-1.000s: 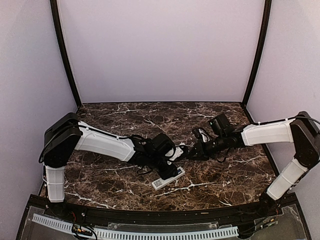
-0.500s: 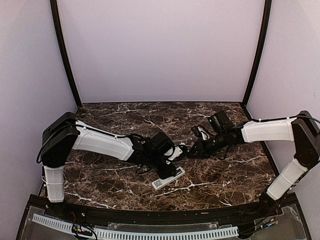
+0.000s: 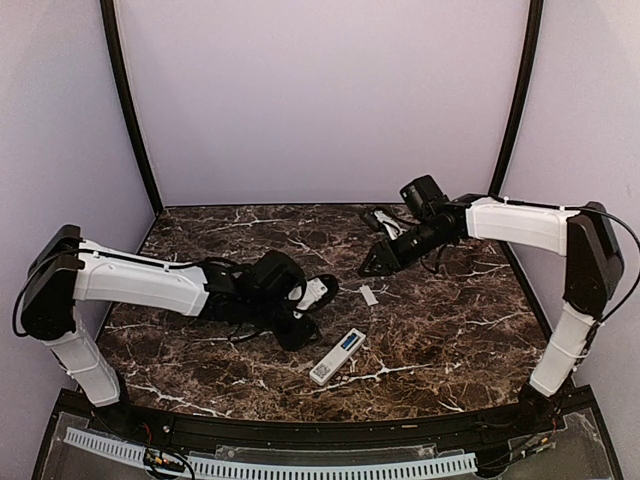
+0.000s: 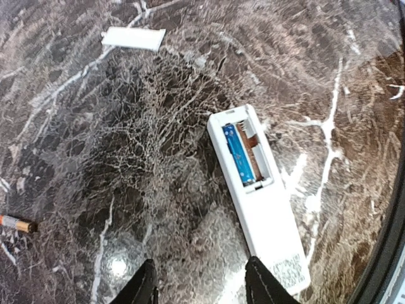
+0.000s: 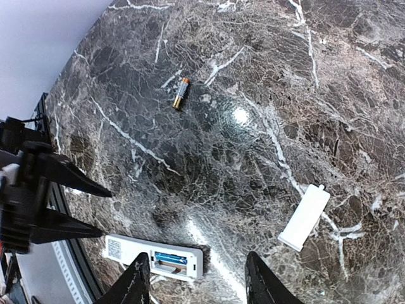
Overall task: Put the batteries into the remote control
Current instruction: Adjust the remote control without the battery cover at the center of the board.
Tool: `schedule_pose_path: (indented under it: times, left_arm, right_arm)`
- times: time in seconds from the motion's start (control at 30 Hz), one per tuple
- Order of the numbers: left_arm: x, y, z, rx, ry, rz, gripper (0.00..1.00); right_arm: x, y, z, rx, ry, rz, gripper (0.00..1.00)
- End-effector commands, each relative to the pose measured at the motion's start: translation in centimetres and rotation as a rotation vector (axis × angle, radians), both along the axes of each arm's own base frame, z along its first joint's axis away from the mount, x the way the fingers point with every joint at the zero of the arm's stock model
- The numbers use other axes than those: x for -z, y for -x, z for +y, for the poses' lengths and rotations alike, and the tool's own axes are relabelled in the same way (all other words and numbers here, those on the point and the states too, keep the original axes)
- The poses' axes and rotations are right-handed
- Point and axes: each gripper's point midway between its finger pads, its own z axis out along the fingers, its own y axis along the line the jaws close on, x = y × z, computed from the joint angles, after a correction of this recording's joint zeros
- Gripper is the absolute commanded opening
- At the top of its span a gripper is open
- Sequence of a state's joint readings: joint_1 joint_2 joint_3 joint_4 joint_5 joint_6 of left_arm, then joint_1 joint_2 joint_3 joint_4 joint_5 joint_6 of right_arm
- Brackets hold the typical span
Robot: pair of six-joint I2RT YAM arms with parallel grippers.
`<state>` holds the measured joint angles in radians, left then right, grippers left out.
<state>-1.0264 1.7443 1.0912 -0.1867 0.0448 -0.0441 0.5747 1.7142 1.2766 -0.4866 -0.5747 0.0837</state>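
Observation:
The white remote control (image 4: 269,218) lies back-up on the marble table, its battery bay open with one blue battery (image 4: 238,154) in the left slot; the slot beside it shows bare. It also shows in the right wrist view (image 5: 155,256) and the top view (image 3: 337,356). A loose grey-tan battery (image 5: 181,94) with an orange end lies apart on the table, also in the left wrist view (image 4: 18,223). My left gripper (image 4: 202,285) is open and empty, just left of the remote. My right gripper (image 5: 197,282) is open and empty, raised behind the remote.
The short white cover plate (image 3: 368,295) lies flat beyond the remote, between the two grippers; it also shows in the wrist views (image 4: 133,38) (image 5: 305,217). The left gripper (image 5: 44,202) shows at the left edge of the right wrist view. The table's dark front edge (image 4: 389,209) runs close by the remote.
Both grippers have drawn away from the remote: the left arm swung left, the right arm pulled back and up. The remote now lies free.

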Motion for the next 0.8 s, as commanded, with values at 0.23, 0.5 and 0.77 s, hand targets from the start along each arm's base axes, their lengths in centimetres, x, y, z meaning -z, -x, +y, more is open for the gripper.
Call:
schedule_pose_path:
  times: [0.23,0.5,0.77]
  left_arm:
    - [-0.5,11.4,-0.1,0.351,0.095,-0.030,0.41]
    - [0.7,13.5,-0.2,0.411,0.076,0.028,0.39]
    - [2.0,13.3,1.5,0.382,0.003,0.029,0.36]
  right_arm:
    - [7.5,3.4,4.4,-0.255,0.249,0.078,0.32]
    - [12.2,6.1,3.8,-0.265,0.321,0.171,0.20]
    - [13.6,8.4,1.4,-0.248,0.388,0.251,0.12]
